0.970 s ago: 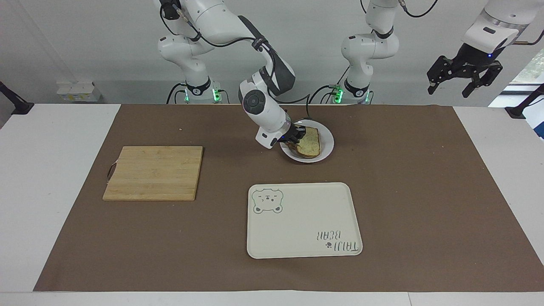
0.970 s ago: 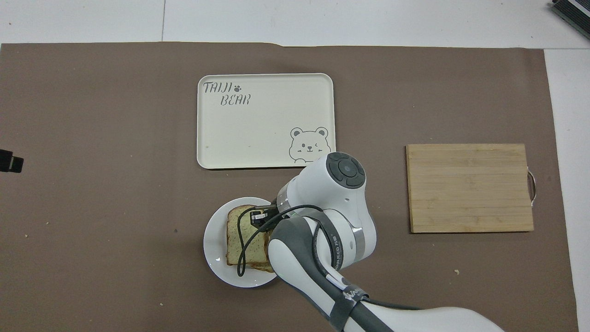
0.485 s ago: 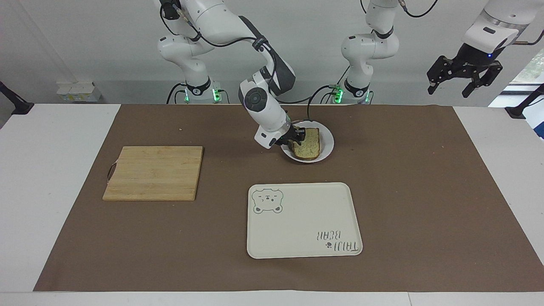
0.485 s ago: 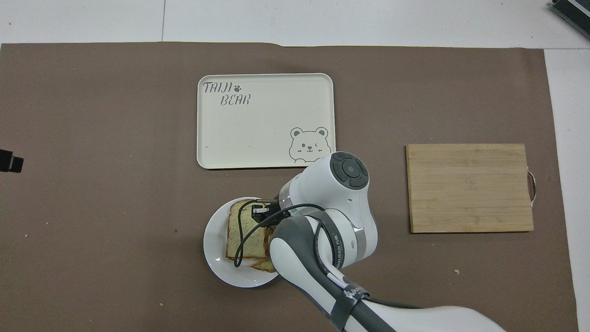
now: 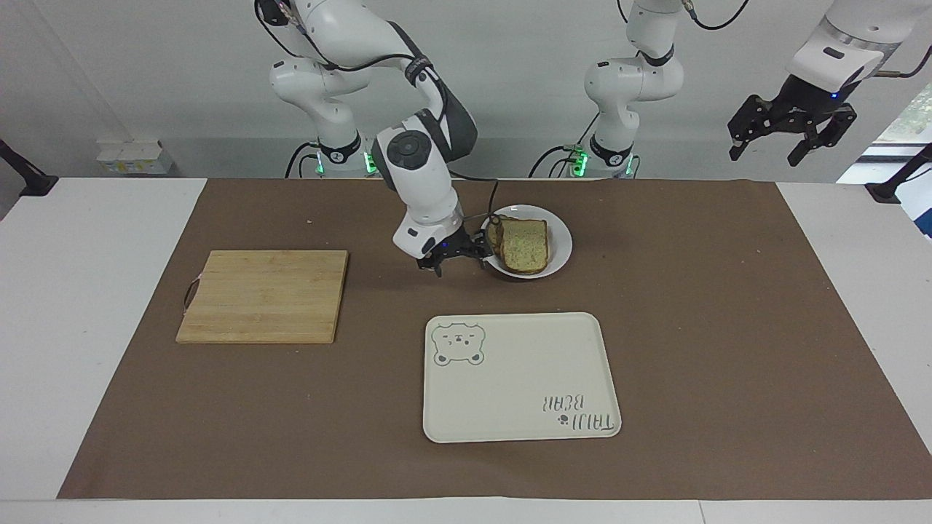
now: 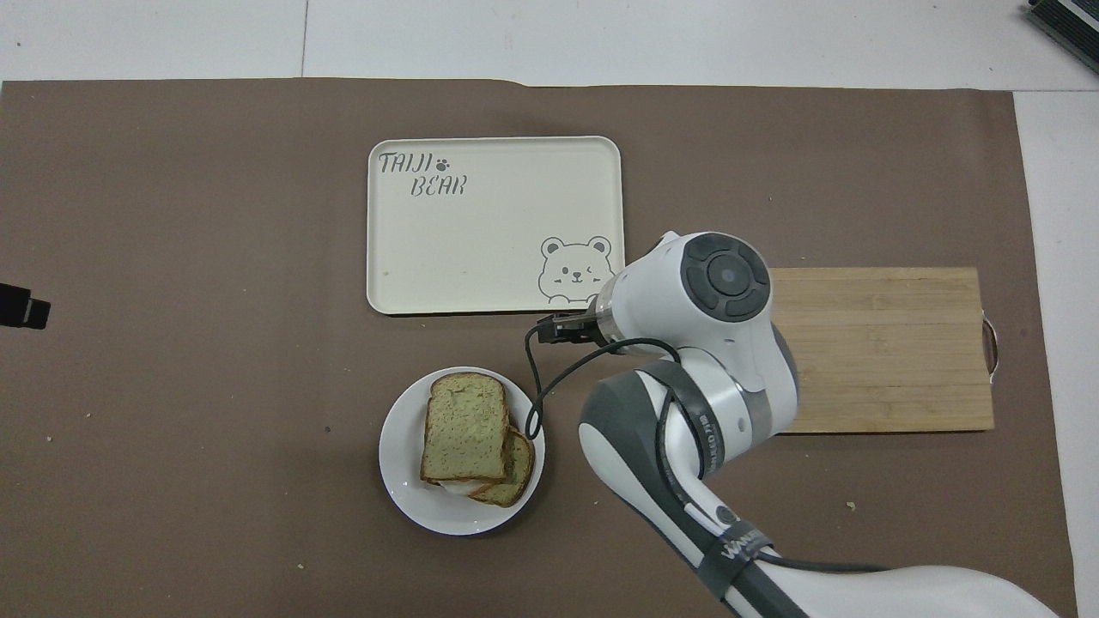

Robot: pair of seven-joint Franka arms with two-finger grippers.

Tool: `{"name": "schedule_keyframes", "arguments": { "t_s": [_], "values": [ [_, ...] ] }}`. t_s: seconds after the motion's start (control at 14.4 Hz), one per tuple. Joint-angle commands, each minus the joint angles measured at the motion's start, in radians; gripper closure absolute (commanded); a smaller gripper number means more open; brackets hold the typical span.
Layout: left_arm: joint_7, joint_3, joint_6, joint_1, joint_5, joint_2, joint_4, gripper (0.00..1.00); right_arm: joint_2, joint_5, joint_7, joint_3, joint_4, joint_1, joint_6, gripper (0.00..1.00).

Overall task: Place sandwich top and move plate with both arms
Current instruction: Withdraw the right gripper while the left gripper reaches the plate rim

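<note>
Two bread slices sit stacked on the white plate (image 5: 528,246): the sandwich top (image 5: 523,244), speckled and brown-crusted, lies skewed over a lower slice (image 6: 513,468) whose rounded end pokes out toward the right arm's end of the table. We judge the placing step done and the plate move not yet begun.

Our right gripper (image 5: 460,260) hangs low over the brown mat (image 5: 728,306), just beside the plate at its nine o'clock in the facing view, fingers spread and holding nothing. Our left gripper (image 5: 790,137) waits high off the left arm's end of the table, jaws apart and empty.

We expect the bread to be light, soft and loose — it will likely slide if the plate tips, so the plate should stay level. The glossy rim looks slippery and thin; we would pinch it at the bare rim at three and nine o'clock, one gripper per side, clear of the crusts.

Room is good: the bear tray (image 5: 518,378) lies at the plate's six o'clock in the facing view, well apart, its surface bare. The wooden cutting board (image 5: 266,295) sits toward the right arm's end — outside the likely path.
</note>
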State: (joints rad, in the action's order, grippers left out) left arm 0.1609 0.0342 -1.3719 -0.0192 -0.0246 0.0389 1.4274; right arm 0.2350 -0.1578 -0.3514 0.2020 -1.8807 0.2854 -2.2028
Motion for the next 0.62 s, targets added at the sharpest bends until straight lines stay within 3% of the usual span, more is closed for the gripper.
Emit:
{"name": "schedule_keyframes", "arguments": {
  "t_s": [0.0,0.35,0.55],
  "values": [
    [-0.009,0.004,0.004,0.002,-0.03,0.045,0.063,0.0,-0.06,0.067,-0.018,0.01,-0.011,-0.061,0.052,0.0],
    [0.0,-0.004,-0.059,-0.01,-0.225,0.091,0.214,0.0,-0.138,0.142,-0.009,0.01,0.011,-0.117,0.164,0.0],
    [0.014,-0.002,-0.221,-0.001,-0.354,0.146,0.436,0.0,-0.14,0.19,-0.003,0.01,0.11,-0.141,0.293,0.0]
  ]
}}
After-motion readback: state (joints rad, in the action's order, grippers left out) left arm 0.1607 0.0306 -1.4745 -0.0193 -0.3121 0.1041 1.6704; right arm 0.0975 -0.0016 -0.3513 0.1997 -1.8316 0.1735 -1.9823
